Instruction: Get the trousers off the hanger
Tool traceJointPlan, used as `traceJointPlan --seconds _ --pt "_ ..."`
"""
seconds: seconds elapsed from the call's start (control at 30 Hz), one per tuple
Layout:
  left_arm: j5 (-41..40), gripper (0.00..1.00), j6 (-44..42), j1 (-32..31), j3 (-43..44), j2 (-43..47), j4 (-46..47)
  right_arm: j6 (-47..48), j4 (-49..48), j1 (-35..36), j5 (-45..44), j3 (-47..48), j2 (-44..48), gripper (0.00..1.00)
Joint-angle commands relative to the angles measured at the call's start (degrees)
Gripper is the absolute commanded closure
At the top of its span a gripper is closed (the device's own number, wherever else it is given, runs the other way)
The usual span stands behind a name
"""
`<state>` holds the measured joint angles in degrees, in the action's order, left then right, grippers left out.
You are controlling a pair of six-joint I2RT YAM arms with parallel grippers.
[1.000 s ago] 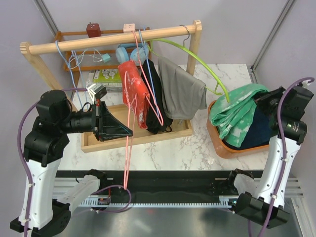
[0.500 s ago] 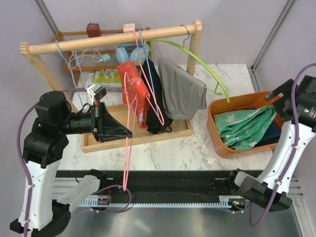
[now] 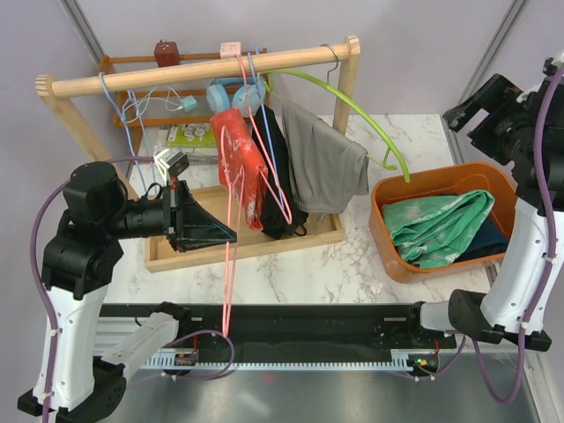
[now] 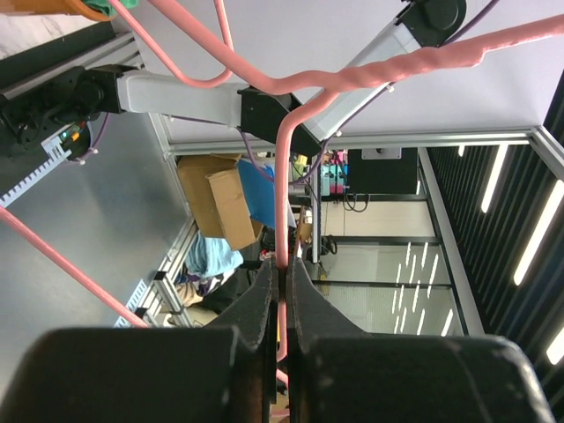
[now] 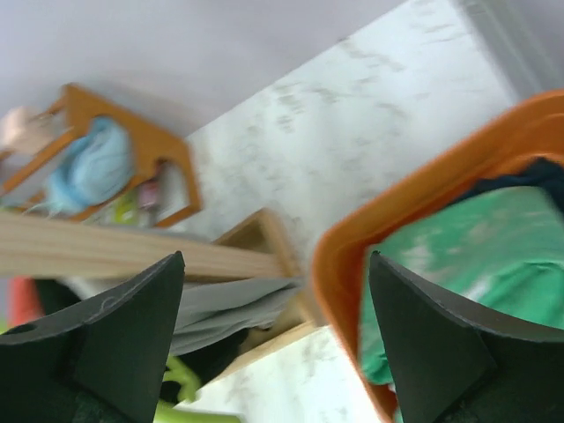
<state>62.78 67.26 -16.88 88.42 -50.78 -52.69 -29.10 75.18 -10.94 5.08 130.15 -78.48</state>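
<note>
The mint-green trousers (image 3: 438, 225) lie folded in the orange basket (image 3: 388, 256), on top of the dark navy pair (image 3: 492, 240). In the right wrist view the green pair (image 5: 449, 264) and a bit of the navy pair (image 5: 539, 172) show inside the basket (image 5: 348, 256). My right gripper (image 3: 480, 101) (image 5: 275, 260) is raised above the basket's far side, open and holding nothing. My left gripper (image 3: 225, 233) (image 4: 282, 264) is shut on the pink hanger (image 3: 231, 211) (image 4: 282, 203), which hangs from the wooden rail (image 3: 194, 72).
A red garment (image 3: 238, 163), a black one (image 3: 278, 185) and a grey one (image 3: 322, 163) hang from the rail over a wooden tray (image 3: 247, 242). A bare green hanger (image 3: 352, 106) arcs toward the basket. A small shelf (image 3: 167, 97) with clutter stands behind.
My right gripper opened and let go of the green trousers, which settled flat in the basket. The right arm then rose up and away to the far right. The left arm stayed still.
</note>
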Motion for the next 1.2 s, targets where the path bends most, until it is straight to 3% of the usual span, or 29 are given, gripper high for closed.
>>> traceJointPlan --seconds 0.0,0.2,0.43,0.57,0.6,0.63,0.77,0.9,1.03,1.17 --pt "-1.3 0.98 -1.5 0.0 -0.5 1.2 4.0 -7.8 -8.2 4.0 14.7 0.8 3.5 0.11" --pt "-4.9 0.98 -0.3 0.0 -2.3 3.8 4.9 -22.5 -27.2 4.2 33.5 0.9 4.1 0.12" --pt "-12.2 0.98 0.9 0.0 -2.7 6.4 5.6 -29.3 -36.2 7.8 45.8 1.1 0.9 0.12" --pt "-15.1 0.98 1.9 0.0 -3.9 8.0 5.8 -26.5 -35.6 22.5 38.3 2.6 -3.1 0.12" --pt "-16.0 0.98 1.9 0.0 -3.9 8.2 5.8 -23.9 -33.0 30.9 35.7 5.2 -4.3 0.13" --pt "-16.5 0.98 1.9 0.0 -3.7 8.2 5.8 -22.3 -31.2 35.3 28.3 6.9 -5.5 0.13" --pt "-19.6 0.98 1.3 0.0 -2.7 8.1 6.1 -17.5 -26.3 57.4 13.7 9.1 -9.8 0.15" --pt "-22.3 0.98 1.3 0.0 -2.8 8.6 6.5 -15.4 -27.4 64.0 7.6 7.2 -8.2 0.21" --pt "-23.7 0.98 1.1 0.0 -2.6 8.6 6.8 -17.0 -29.8 71.5 8.0 1.6 -7.0 0.46" --pt "-24.5 0.98 0.7 0.0 -2.3 8.3 6.9 -14.2 -24.8 88.8 -2.0 1.8 -10.9 0.46"
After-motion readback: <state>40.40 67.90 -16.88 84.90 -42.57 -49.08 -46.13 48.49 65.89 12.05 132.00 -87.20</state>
